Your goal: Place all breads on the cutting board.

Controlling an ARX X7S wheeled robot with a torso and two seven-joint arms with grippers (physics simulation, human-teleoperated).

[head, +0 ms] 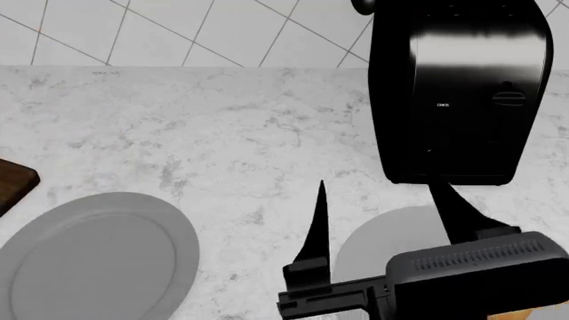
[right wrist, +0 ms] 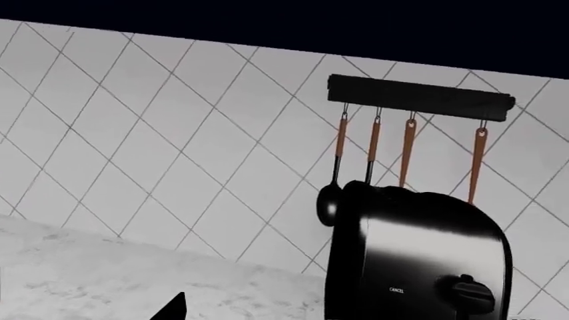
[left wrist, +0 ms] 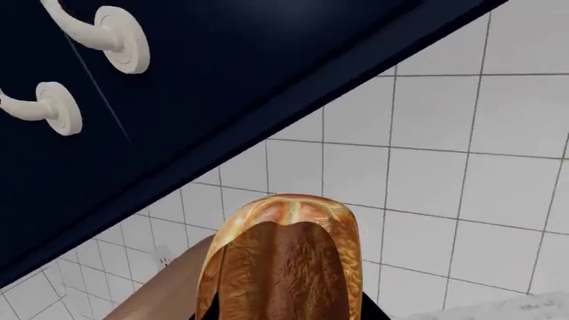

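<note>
In the left wrist view a golden-brown scored crusty roll [left wrist: 284,260] fills the space between my left gripper's [left wrist: 289,315] black jaws. It is held up in the air in front of the tiled wall. The left gripper does not show in the head view. My right gripper [head: 378,185] is open and empty, with its fingers [head: 316,233] spread above a round grey plate [head: 391,233] in front of the toaster. One dark brown corner of the cutting board [head: 13,183] shows at the head view's left edge. Only a bit of the tan loaf chunk shows, under my right gripper.
A black toaster [head: 458,93] stands at the back right of the marble counter [head: 222,140]. It also shows in the right wrist view [right wrist: 418,253], under a rack of hanging utensils [right wrist: 418,97]. A second grey plate [head: 89,260] lies front left. Dark blue cabinets [left wrist: 204,73] hang above.
</note>
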